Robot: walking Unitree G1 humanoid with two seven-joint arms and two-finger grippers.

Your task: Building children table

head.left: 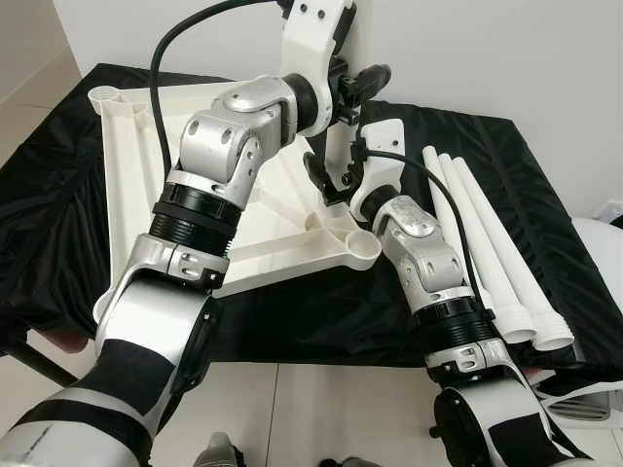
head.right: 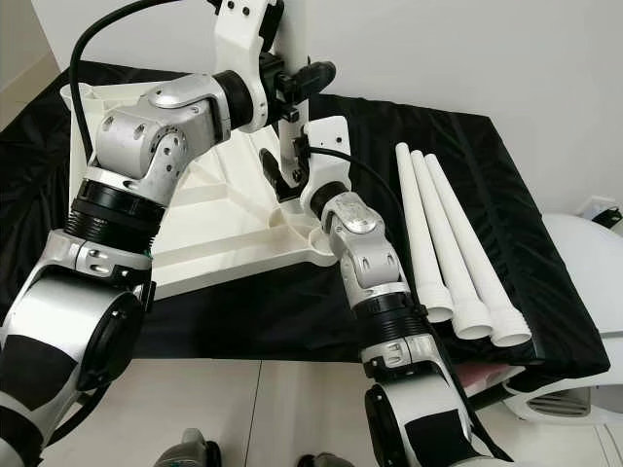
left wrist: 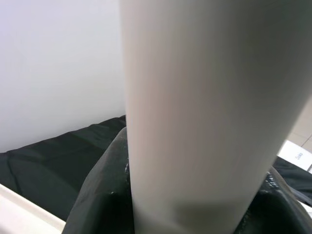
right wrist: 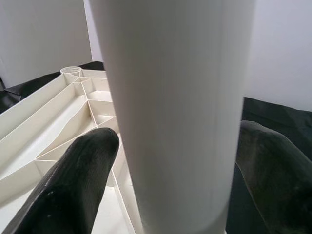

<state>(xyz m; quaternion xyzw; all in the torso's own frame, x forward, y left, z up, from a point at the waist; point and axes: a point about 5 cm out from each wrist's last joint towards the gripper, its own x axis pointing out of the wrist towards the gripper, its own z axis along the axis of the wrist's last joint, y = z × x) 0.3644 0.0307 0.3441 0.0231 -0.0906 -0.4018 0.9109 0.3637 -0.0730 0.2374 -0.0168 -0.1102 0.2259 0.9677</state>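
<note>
Right wrist view: leg (right wrist: 170, 107) between pincer fingers (right wrist: 73, 185).

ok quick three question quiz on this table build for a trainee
1. True or false: the tabletop lies underside up on the black cloth.
2. How many loose legs lie beside the tabletop?
3. What does the left gripper hold? A) a screwdriver B) an upright leg C) the cloth

Key: 1 true; 2 three; 3 B
</note>
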